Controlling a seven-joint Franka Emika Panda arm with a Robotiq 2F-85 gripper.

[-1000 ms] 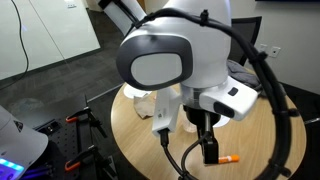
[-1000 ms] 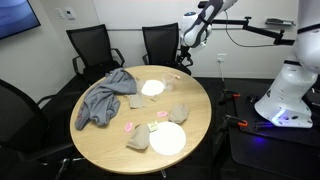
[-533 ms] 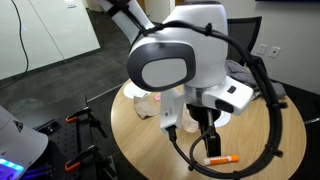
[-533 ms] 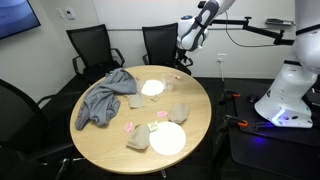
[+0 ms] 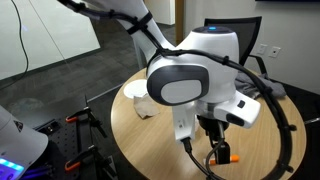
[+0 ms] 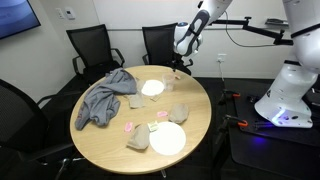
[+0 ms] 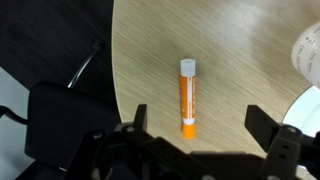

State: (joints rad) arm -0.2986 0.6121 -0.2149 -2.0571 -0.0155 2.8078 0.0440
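Wrist view: gripper point(image 7: 198, 124) hangs over the table point(image 7: 150, 45), fingers spread wide, holding nothing.
Marker: orange marker point(image 7: 188, 96) with a white cap lies flat on the table, near its edge, untouched.
Plate: white plate point(image 6: 152, 88) on the table, farther in from that edge.

Bare tabletop point(image 7: 150, 60) lies all around the orange marker point(image 7: 187, 96); a white plate point(image 7: 306, 112) lies well clear of it.
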